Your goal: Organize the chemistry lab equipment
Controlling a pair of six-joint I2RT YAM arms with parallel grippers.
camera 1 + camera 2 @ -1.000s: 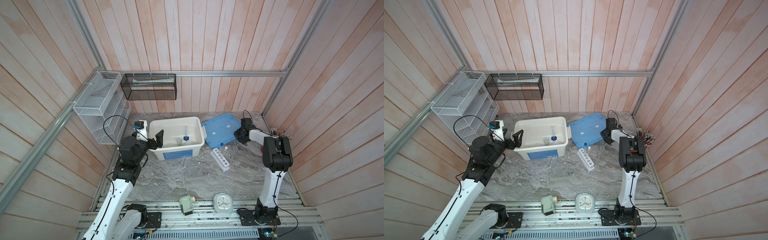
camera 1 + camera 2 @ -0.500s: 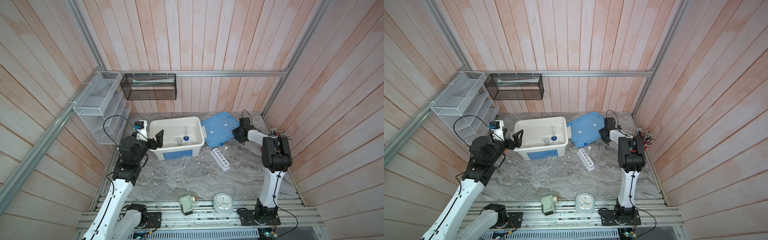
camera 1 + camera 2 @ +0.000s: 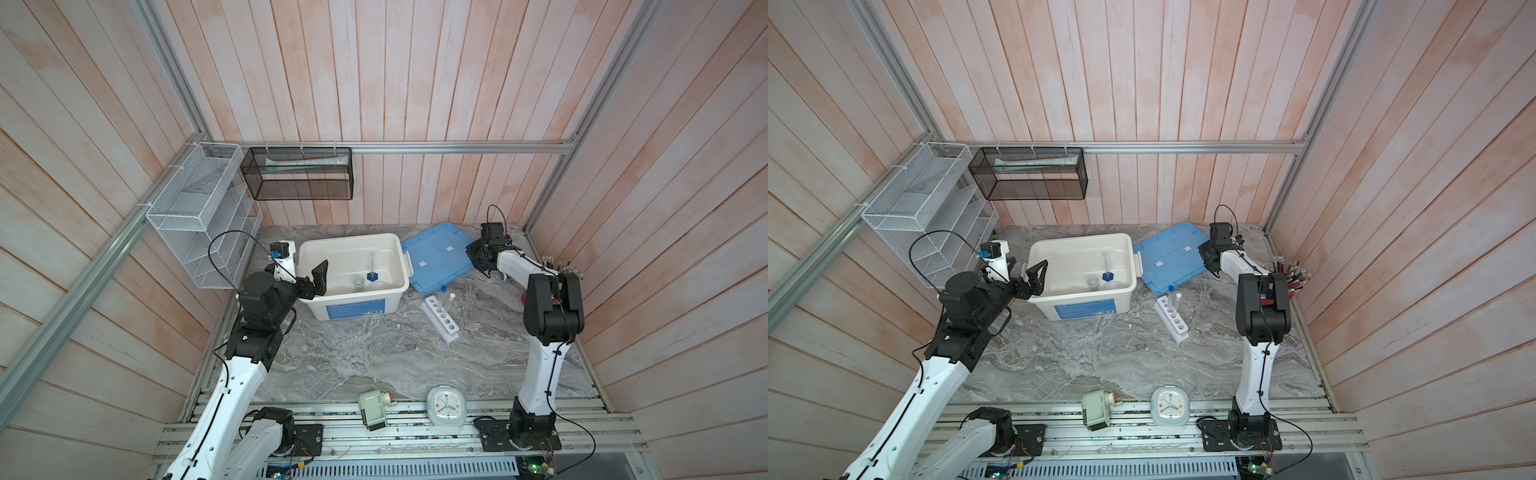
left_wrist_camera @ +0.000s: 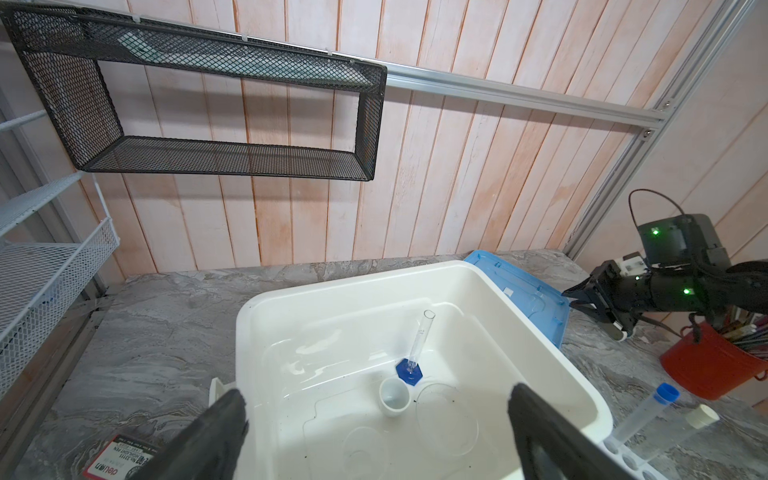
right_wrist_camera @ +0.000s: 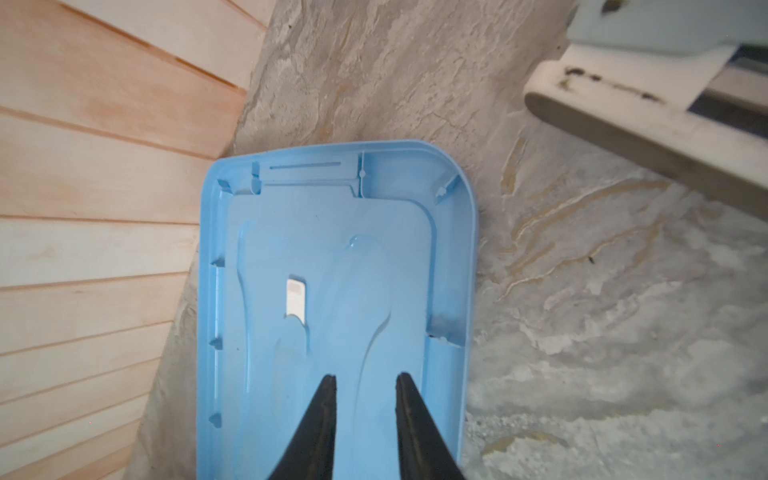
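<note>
A white bin [image 3: 353, 241] [image 3: 1084, 239] holds a clear cylinder on a blue base [image 3: 371, 268] [image 4: 417, 345], a small cup [image 4: 394, 401] and a clear round dish [image 4: 446, 419]. My left gripper [image 3: 313, 282] [image 4: 376, 391] stands wide open over the bin's left rim, empty. To the bin's right a white rack [image 3: 440, 318] [image 3: 1173, 320] carries a blue-capped tube [image 4: 648, 415] and a white-capped tube [image 4: 702, 415]. My right gripper [image 3: 478, 259] [image 5: 365, 375] hovers over the blue lid [image 3: 438, 259] [image 5: 332, 270] near its right edge. Its jaws are slightly apart with nothing between them.
A red cup of pencils [image 3: 1289, 276] [image 4: 706, 365] stands at the right wall behind the right arm. A pale clock [image 3: 445, 409] and a green-white device [image 3: 374, 409] sit at the front edge. Wire baskets [image 3: 199, 216] [image 3: 299, 174] hang at the back left.
The right gripper has risen a little over the blue lid and its jaws have parted. The left arm has not moved.
</note>
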